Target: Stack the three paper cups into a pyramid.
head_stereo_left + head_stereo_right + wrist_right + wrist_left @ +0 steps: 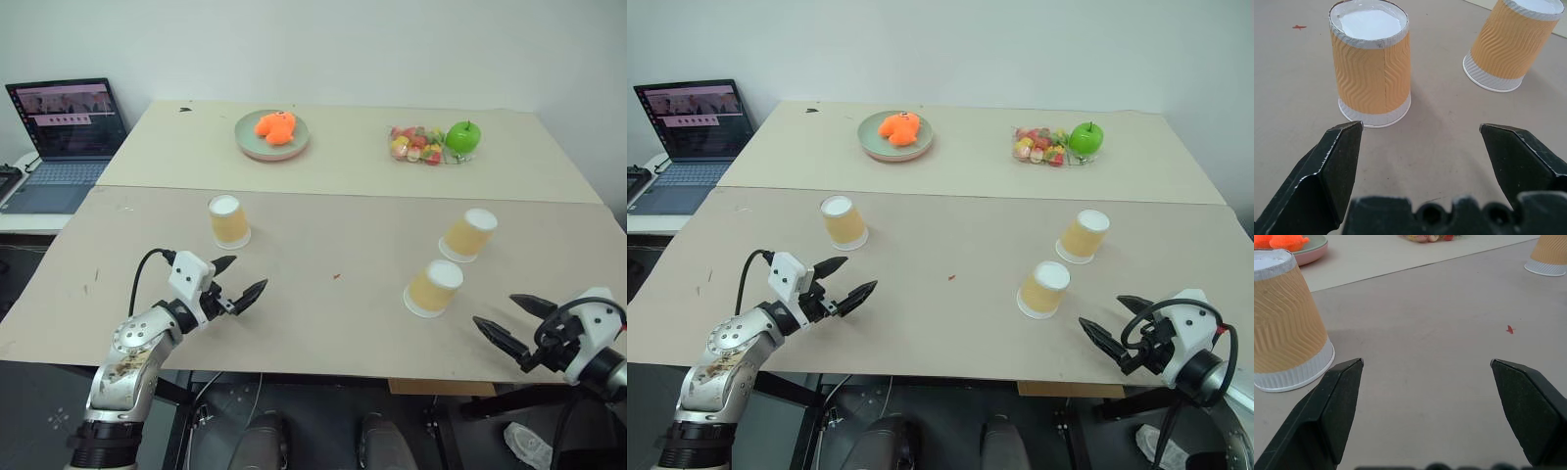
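left gripper (238,278): near the front edge toward the left corner, fingers spread wide, holding nothing, aimed across the table (323,313)
right gripper (514,319): at the front edge toward the right corner, fingers spread wide, empty, pointed at the nearest cup
nearest cup (434,288): upside down on the front half, right of centre, just ahead of the right gripper, not touched
right-hand cup (468,234): upside down, a little farther back and nearer the right edge, near the nearest cup but apart from it
left-hand cup (228,220): upside down, left of centre, just beyond the left gripper, well apart from the other two
red speck (336,276): mid-surface, between the cup groups
far half: plate (271,136) with an orange item, wrapped sweets (415,144), green apple (462,137)
laptop (65,132): off the far left corner, open
progress: nothing stacked yet, all three cups standing singly
left to do: likely bring two cups side by side, then set the third on top
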